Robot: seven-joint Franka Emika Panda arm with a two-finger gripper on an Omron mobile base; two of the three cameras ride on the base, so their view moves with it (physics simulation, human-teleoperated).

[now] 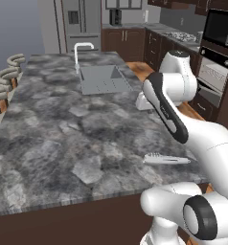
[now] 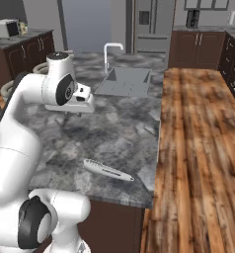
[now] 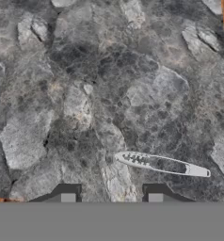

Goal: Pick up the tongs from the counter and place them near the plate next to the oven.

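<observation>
- Tongs (image 1: pixel 166 159) lie flat on the grey mottled tabletop (image 1: pixel 53 124), close to its near edge and just in front of the robot's base, well away from the inset sink (image 1: pixel 104 79) and its arched tap (image 1: pixel 82 50).
- Seen from the right base camera, the tongs (image 2: pixel 108 171) sit at a slant, with one end pointing toward the corner where stone gives way to the wooden floor (image 2: pixel 203 148).
- From the hand camera the tongs (image 3: pixel 162 163) lie crosswise, off to the right of the claw (image 3: pixel 111 196), which hangs above them, released and holding nothing, its two tips apart.
- The oven (image 1: pixel 212 72) stands in the dark cabinets on the far right; I can't make out the plate from here.
- My worry: the claw isn't centred over the tongs, so dropping straight down could close on bare stone or only clip the end.
- They are slim and low, so the tips may scrape the tabletop or pinch only one arm, letting the tongs swivel out.
- So near the edge, a nudge could push them off.
</observation>
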